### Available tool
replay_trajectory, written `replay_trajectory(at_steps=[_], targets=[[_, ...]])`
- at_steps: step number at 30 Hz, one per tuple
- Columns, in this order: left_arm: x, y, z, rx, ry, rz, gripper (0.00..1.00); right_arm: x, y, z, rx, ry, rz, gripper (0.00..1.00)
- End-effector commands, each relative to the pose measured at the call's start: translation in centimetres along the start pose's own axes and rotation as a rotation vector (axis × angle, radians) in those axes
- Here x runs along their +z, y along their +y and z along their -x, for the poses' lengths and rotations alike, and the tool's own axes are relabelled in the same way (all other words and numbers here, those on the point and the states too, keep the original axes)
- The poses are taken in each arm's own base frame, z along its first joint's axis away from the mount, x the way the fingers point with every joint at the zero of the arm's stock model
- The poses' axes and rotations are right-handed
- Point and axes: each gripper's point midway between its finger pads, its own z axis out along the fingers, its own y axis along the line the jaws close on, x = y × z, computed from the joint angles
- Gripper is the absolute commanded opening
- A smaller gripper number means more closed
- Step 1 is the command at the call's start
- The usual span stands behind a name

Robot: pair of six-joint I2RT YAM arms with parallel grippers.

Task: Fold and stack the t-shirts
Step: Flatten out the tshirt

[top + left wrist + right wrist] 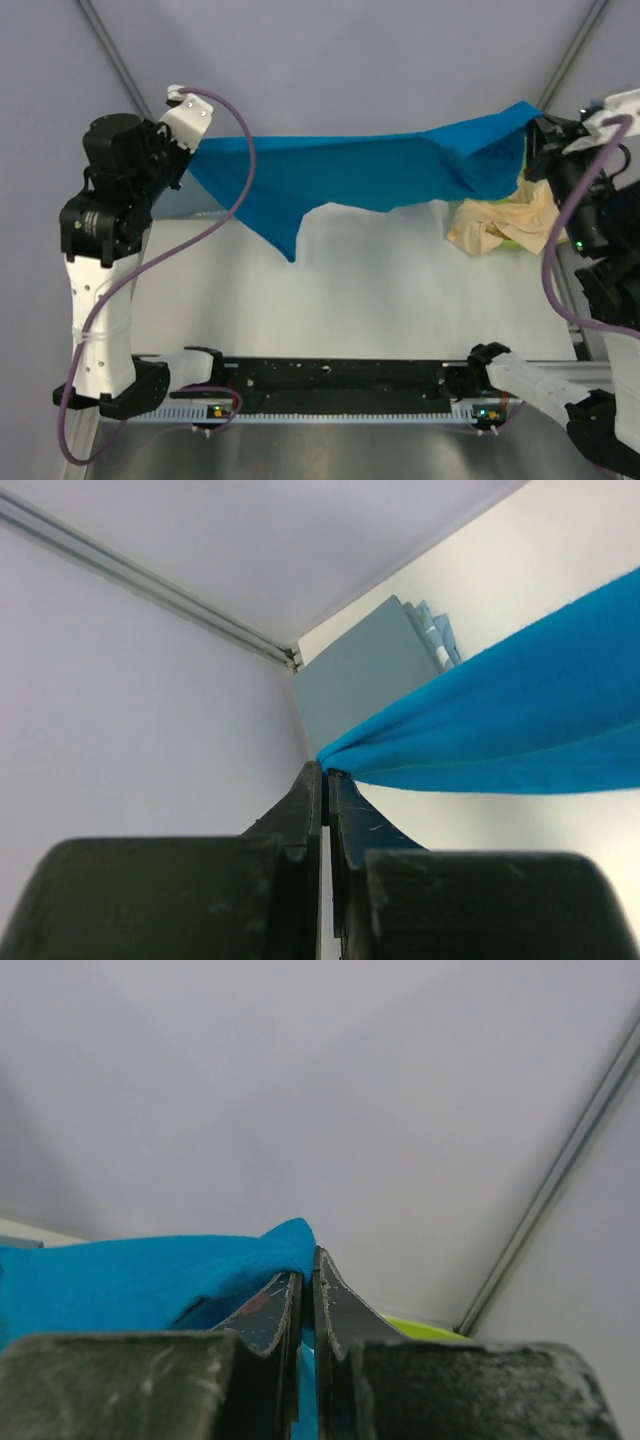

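**Q:** Where is the bright blue soft cloth t-shirt (350,170)?

**A:** It hangs in the air above the white table (400,310). It is stretched wide from left to right, and a pointed flap droops from its left half.

**Q:** What holds it up?

**A:** Both arms hold it. The left gripper (326,772) has its black fingers pressed together on the shirt's left corner. The right gripper (306,1260) is clamped the same way on the right corner, with blue cloth bunched over its tips.

**Q:** Are other shirts visible?

**A:** Yes. A pale cream-peach cloth t-shirt (500,225) lies crumpled at the table's right side, just below the blue shirt's right end. A sliver of a lime-green plastic tub (519,244) shows against it. In the left wrist view, dull grey-blue folded t-shirts (360,680) sit as flat rectangles in the far corner, behind the blue cloth.
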Motion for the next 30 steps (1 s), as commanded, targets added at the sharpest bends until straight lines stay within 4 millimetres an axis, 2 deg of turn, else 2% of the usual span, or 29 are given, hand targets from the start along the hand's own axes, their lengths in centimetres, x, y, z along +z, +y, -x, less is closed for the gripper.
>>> replay_trajectory(at_steps=[1, 5, 8, 11, 14, 15, 19, 22, 25, 28, 30], targets=[[-6.4, 2.2, 1.5, -0.036, -0.079, 0.073, 0.0, -4.8, -3.4, 3.2, 0.009, -0.057, -0.089, 0.0], [-8.9, 3.0, 2.5, -0.045, -0.121, 0.091, 0.0, -7.2, -4.5, 5.6, 0.035, -0.128, -0.096, 0.0], [-9.0, 3.4, 3.0, -0.047, -0.133, 0.1, 0.0, -6.3, -4.1, 5.5, 0.012, -0.112, -0.086, 0.0], [-6.4, 2.7, 3.1, -0.03, -0.11, 0.063, 0.0, -2.9, -3.4, 3.7, -0.059, -0.036, -0.088, 0.0], [-1.5, 1.8, 2.9, -0.003, -0.076, 0.027, 0.0, 2.5, -2.0, 0.6, -0.163, 0.079, -0.08, 0.0], [0.8, 1.6, 2.8, 0.003, -0.056, 0.021, 0.0, 4.3, -1.6, -0.3, -0.195, 0.11, -0.077, 0.0], [7.1, 2.5, 3.5, 0.018, -0.037, 0.077, 0.0, 10.8, -0.9, -3.1, -0.171, 0.158, -0.018, 0.0], [10.8, 4.1, 4.8, 0.001, -0.045, 0.157, 0.0, 15.4, -1.9, -4.7, -0.108, 0.17, -0.026, 0.0], [13.1, 6.6, 7.1, -0.029, -0.101, 0.269, 0.0, 19.0, -3.7, -4.3, -0.07, 0.122, -0.086, 0.0], [14.0, 9.4, 9.9, -0.036, -0.187, 0.396, 0.0, 21.7, -6.0, -3.4, -0.022, 0.043, -0.162, 0.0], [14.2, 10.9, 11.0, -0.028, -0.222, 0.467, 0.0, 21.7, -7.7, -1.4, -0.006, -0.028, -0.21, 0.0]])
